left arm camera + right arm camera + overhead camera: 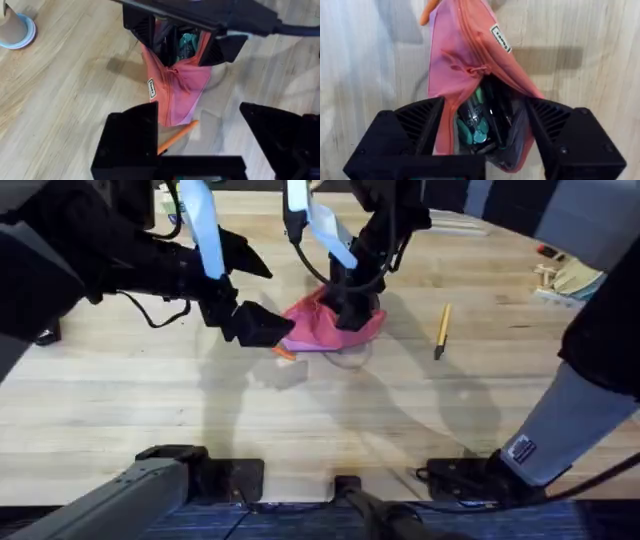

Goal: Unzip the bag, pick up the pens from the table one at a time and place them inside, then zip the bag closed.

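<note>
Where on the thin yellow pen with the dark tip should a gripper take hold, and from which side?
Probably mid-shaft, from straight above. The thin yellow pen with the dark tip lies flat and alone on the light wooden butcher-block table, apart from the pink fabric pouch, so fingers set across its narrow width should fit either side.

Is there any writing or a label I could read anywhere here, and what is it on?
Small white tag sewn on the pink bag: dark lettering, too blurred to read.
White sticker on the right arm's base: print too small to read.
No other text shows.
</note>
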{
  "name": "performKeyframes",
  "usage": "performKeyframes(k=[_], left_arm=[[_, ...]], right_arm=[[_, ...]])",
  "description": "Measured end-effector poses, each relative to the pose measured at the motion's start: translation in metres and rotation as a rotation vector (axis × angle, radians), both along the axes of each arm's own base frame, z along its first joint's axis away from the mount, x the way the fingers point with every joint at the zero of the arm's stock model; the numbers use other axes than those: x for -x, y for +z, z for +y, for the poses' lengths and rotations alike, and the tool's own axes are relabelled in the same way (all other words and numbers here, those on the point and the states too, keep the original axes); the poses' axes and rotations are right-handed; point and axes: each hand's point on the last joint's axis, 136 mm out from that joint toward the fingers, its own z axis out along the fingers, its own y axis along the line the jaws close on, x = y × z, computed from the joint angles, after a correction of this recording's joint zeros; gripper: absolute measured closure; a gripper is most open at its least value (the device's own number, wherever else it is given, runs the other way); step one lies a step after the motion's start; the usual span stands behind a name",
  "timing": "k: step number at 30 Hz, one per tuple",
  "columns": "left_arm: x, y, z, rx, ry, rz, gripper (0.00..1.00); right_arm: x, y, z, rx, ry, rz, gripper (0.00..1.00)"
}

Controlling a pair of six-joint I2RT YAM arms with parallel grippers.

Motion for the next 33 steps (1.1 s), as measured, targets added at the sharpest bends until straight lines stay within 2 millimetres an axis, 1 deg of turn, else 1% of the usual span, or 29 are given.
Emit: performKeyframes(k=[10, 13, 15, 18, 23, 26, 33], left_arm=[[0.0, 0.0, 0.0, 0.0, 0.0, 0.0, 0.007], [0.0, 0.0, 0.0, 0.0, 0.0, 0.0, 0.007], [0.0, 0.0, 0.0, 0.0, 0.0, 0.0, 0.007], [0.0, 0.0, 0.0, 0.0, 0.0, 0.0, 0.007], [0.0, 0.0, 0.0, 0.0, 0.0, 0.0, 0.008], [0.0, 0.0, 0.0, 0.0, 0.0, -0.001, 0.008], [0.0, 0.0, 0.0, 0.0, 0.0, -0.002, 0.007]], right_arm=[[0.001, 0.0, -0.001, 0.003, -0.003, 0.006, 0.005], [0.004, 0.004, -0.002, 0.004, -0.006, 0.009, 0.005], [0.006, 0.012, -0.005, 0.001, -0.012, 0.004, 0.005], [0.004, 0.03, -0.013, -0.014, -0.038, -0.025, 0.004], [-0.003, 0.067, -0.039, -0.046, -0.108, -0.094, 0.004], [-0.006, 0.085, -0.05, -0.063, -0.137, -0.137, 0.004], [-0.007, 0.12, -0.069, -0.098, -0.193, -0.221, 0.004]])
